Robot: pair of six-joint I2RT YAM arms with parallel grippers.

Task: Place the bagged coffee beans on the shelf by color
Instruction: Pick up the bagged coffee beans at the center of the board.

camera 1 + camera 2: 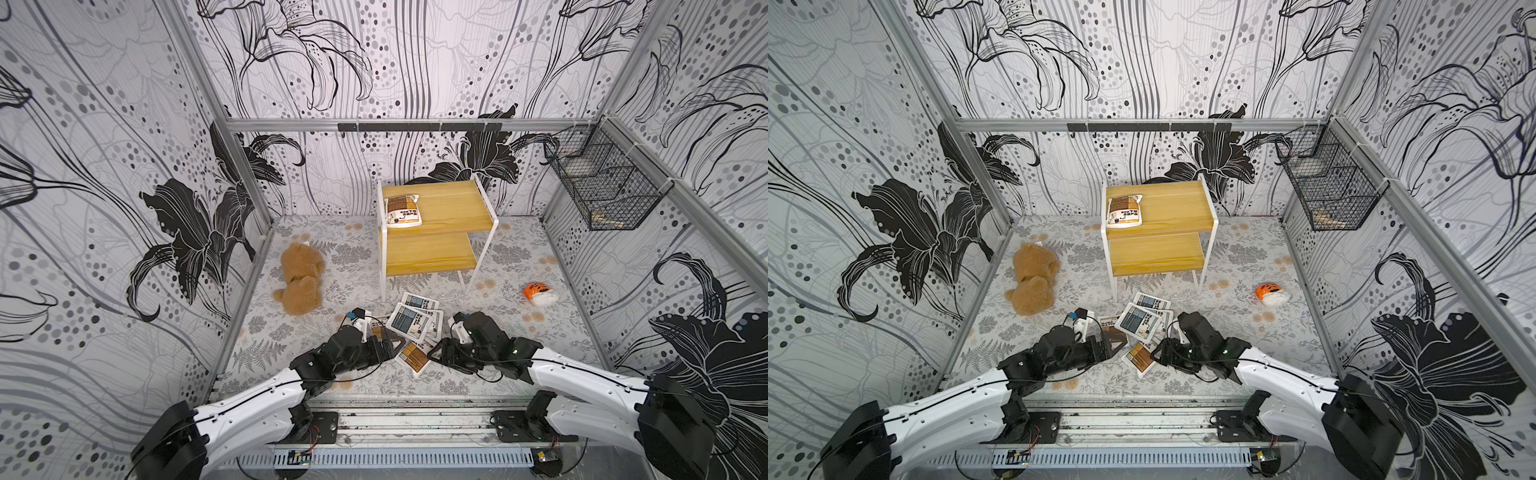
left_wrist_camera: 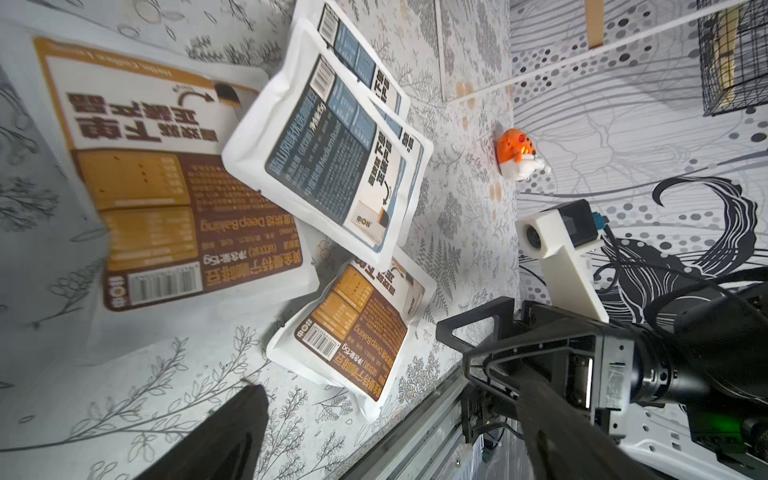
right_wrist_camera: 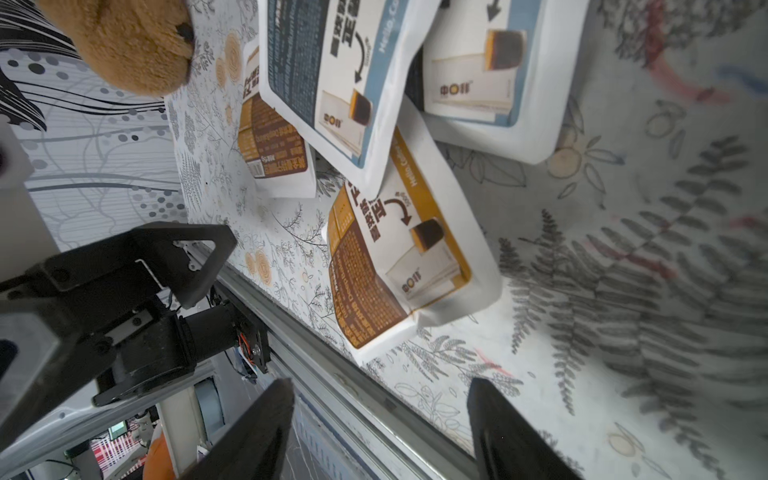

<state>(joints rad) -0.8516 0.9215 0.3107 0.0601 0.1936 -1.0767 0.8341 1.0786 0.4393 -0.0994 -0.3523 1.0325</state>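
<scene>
Jaws of both arms gape empty at overlapping coffee bags (image 1: 409,322) on the bench (image 1: 291,345), one brown bag (image 1: 403,211) on the shelf (image 1: 432,253); pulling a buried bag could drag its neighbours.

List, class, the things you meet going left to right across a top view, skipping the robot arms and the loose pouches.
Brown plush bear → yellow two-tier shelf → orange-and-white toy → black wire basket.
</scene>
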